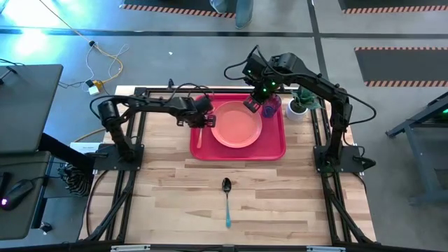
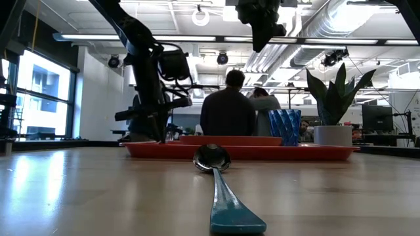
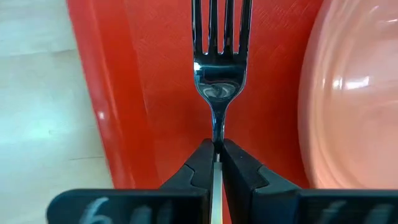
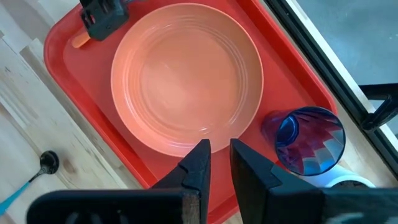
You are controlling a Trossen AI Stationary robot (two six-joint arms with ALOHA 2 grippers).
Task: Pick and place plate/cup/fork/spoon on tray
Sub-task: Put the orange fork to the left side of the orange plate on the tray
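Fork (image 3: 217,56): lengthwise along tray (image 3: 155,81) beside plate (image 3: 354,93), tines away from left gripper (image 3: 217,163), which clamps its neck. Handle visible. Right gripper (image 4: 215,163): slightly parted, empty.

A white pot holding a green spiky plant (image 1: 299,106) stands at the pale wooden slatted table's (image 1: 182,203) far right edge (two seated people (image 2: 229,105) show beyond).

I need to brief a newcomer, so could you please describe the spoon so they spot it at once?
Start at the red tray at the table's far side, then come toward the near edge. The spoon lies alone on bare wood, with a teal handle and dark bowl, unlike the fork held over the tray.
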